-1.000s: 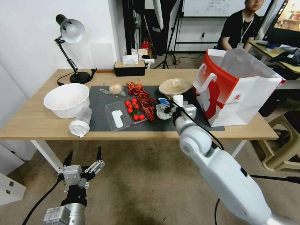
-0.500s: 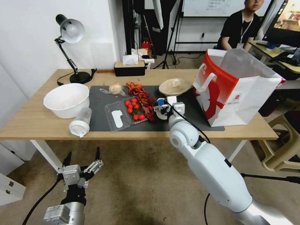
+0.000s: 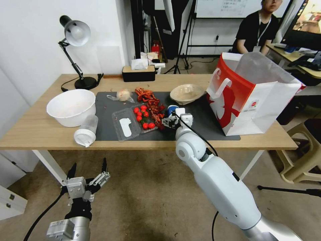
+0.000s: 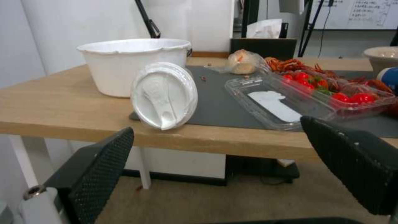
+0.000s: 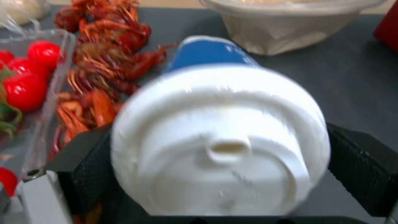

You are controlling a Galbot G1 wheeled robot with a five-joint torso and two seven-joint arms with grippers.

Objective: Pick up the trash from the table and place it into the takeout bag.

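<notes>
Right wrist view: right gripper [image 5: 219, 174] open around blue-and-white cup [image 5: 219, 137] — mid-frame, on its side over dark mat [image 5: 352, 77]. Beige bowl [image 5: 286, 25] upper right. Left gripper [image 3: 87, 167] — spread wide, lower left of head view.

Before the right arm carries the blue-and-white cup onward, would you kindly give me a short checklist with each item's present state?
1. Right gripper pads on both sides of the white-lidded blue-and-white cup: ok.
2. Cup lifted off the dark grey mat: cannot tell.
3. Lid seated on the cup: ok.
4. Red-and-white paper takeout bag upright, mouth open: ok.
5. Beige shallow bowl between cup and bag, a possible obstacle: not ok.
6. Left gripper parked below the light-wood table edge, open: ok.
</notes>
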